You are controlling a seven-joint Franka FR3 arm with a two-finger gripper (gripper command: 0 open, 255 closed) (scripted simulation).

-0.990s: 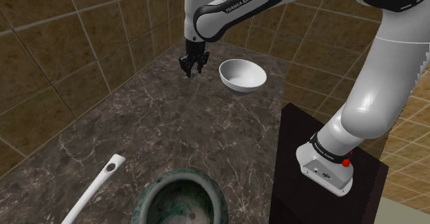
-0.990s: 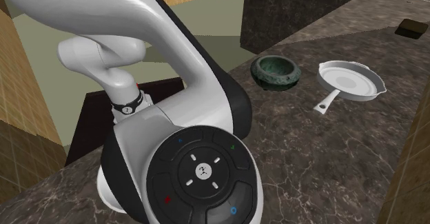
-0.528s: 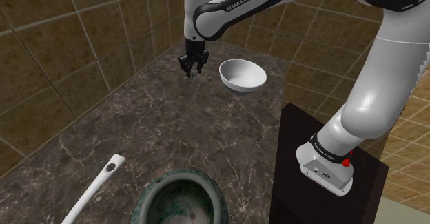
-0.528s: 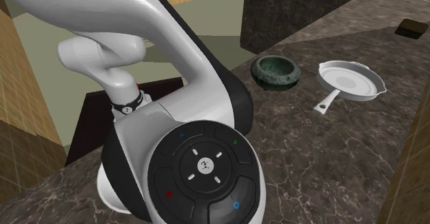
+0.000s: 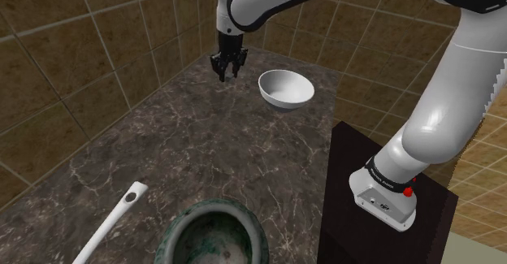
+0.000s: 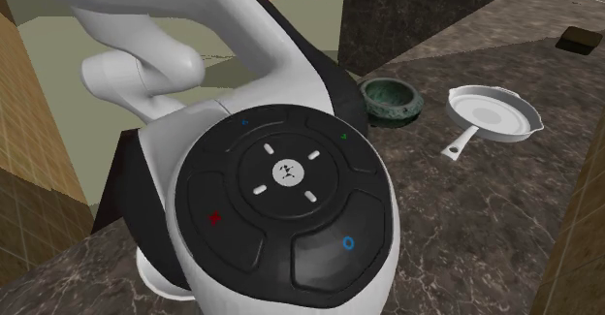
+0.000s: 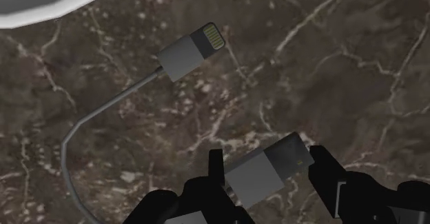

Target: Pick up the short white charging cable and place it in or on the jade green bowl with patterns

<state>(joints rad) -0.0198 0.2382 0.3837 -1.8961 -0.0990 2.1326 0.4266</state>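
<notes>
In the wrist view my gripper (image 7: 267, 176) is shut on one grey plug of the short cable (image 7: 103, 109). The cord curves away to a second plug with gold contacts, which lies ahead of the fingers over the dark marbled counter. The shoulder view has the gripper (image 5: 228, 74) hanging above the far end of the counter, just left of a plain white bowl (image 5: 286, 89). The green patterned bowl (image 5: 213, 236) stands at the counter's near end, well away from the gripper. In the second exterior view the arm partly hides this bowl (image 6: 396, 102).
A white frying pan (image 6: 494, 112) lies beside the green bowl, its handle (image 5: 114, 222) pointing along the counter. Tiled walls close the counter's far and left sides. The dark stand (image 5: 370, 238) is at lower right. A dark block (image 6: 580, 40) sits far off.
The gripper has risen from the counter near the white bowl with the cable plug in it. In the second exterior view the arm's joint has swung closer and covers more of the green bowl.
</notes>
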